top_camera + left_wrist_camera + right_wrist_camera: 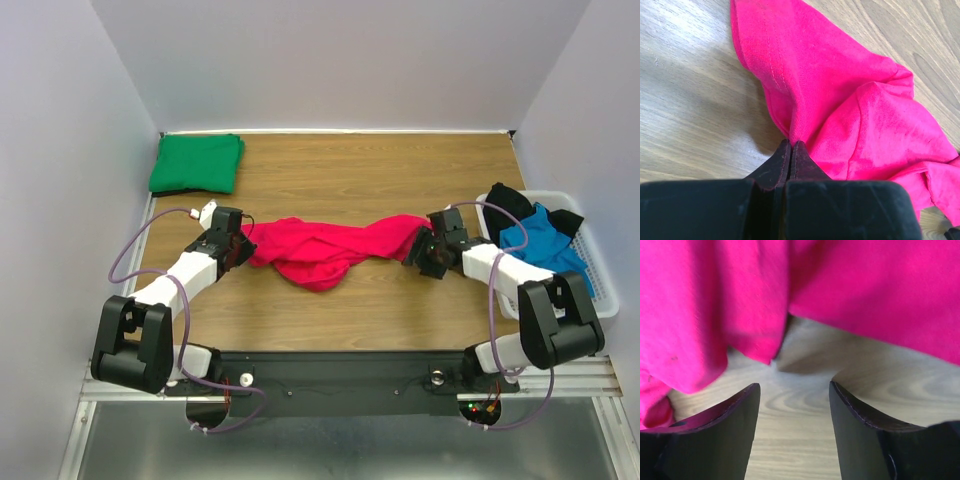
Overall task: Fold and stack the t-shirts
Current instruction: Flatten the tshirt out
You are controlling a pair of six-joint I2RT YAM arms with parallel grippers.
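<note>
The crimson t-shirt (325,250) lies bunched in a long band across the wooden table (400,170), its middle sagging toward the near edge in a rounded lobe. At the shirt's left end the left gripper (791,145) is clamped on a gathered fold of the cloth's edge. Its two black fingers (776,167) are pressed together, the fabric rises out from between their tips, and a stitched hem runs along the flap just beyond the pinch. At the shirt's right end the right gripper (794,387) stands with its jaws parted and nothing between them. In the wrist view the shirt's lower edge hangs just ahead of the fingertips, with wood grain and a shadow showing in the gap. The cloth drapes close to one finger, but whether it touches cannot be told. Well apart from the shirt, off its left end in the table's far corner, sits a folded green t-shirt (197,163). Past the shirt's right end, beyond the right gripper, a white slatted basket (600,270) sits at the table's side edge, with a blue t-shirt (545,245) and a black t-shirt (510,205) spilling over its rim. Behind the crimson shirt a broad stretch of tabletop runs to the far edge. In front of it a narrower strip of wood reaches the near edge by the arm bases.
</note>
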